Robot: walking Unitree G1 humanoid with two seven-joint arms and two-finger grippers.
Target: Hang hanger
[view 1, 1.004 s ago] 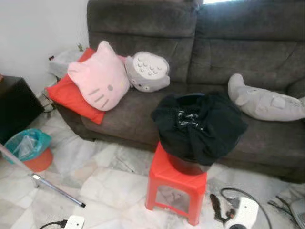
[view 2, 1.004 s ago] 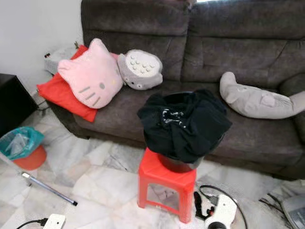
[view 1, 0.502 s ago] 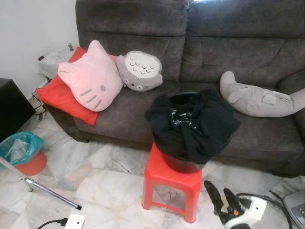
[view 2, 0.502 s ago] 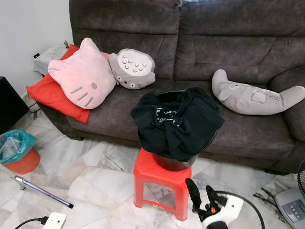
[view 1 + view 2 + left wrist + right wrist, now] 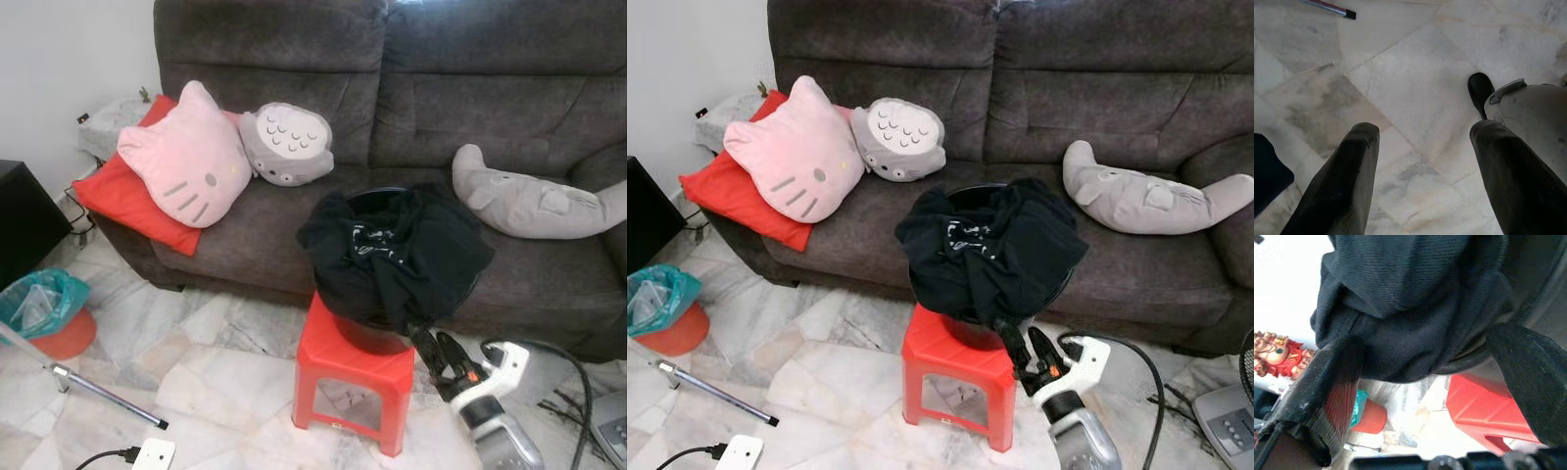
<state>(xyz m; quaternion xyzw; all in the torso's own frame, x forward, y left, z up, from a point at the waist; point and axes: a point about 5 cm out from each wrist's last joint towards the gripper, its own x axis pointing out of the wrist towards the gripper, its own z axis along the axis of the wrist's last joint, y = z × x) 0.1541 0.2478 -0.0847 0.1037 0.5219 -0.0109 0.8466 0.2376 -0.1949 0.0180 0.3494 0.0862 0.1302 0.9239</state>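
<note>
Right gripper [image 5: 435,345], fingers spread, reaches up under the black garment [image 5: 397,255] on the red stool [image 5: 353,377] — left gripper [image 5: 1422,142] idles, fingers spread.

1. A dark grey sofa [image 5: 509,98] runs along the back.
2. On its seat near the left end, a pink cat cushion [image 5: 186,162] leans on a red cushion [image 5: 122,201], with a grey owl cushion [image 5: 286,145] touching the pink one.
3. A long grey plush [image 5: 534,201] lies towards the seat's right end.
4. A red stool [image 5: 348,377] stands before the sofa's front edge, carrying a black bucket [image 5: 370,336] draped in black clothing [image 5: 397,255].
5. The right gripper [image 5: 437,352] reaches up beside the stool's right edge, fingers slightly apart, tips at the cloth's hanging hem.
6. A teal-lined orange bin [image 5: 49,311] and a metal pole [image 5: 103,394] sit on the marble floor [image 5: 206,372].
</note>
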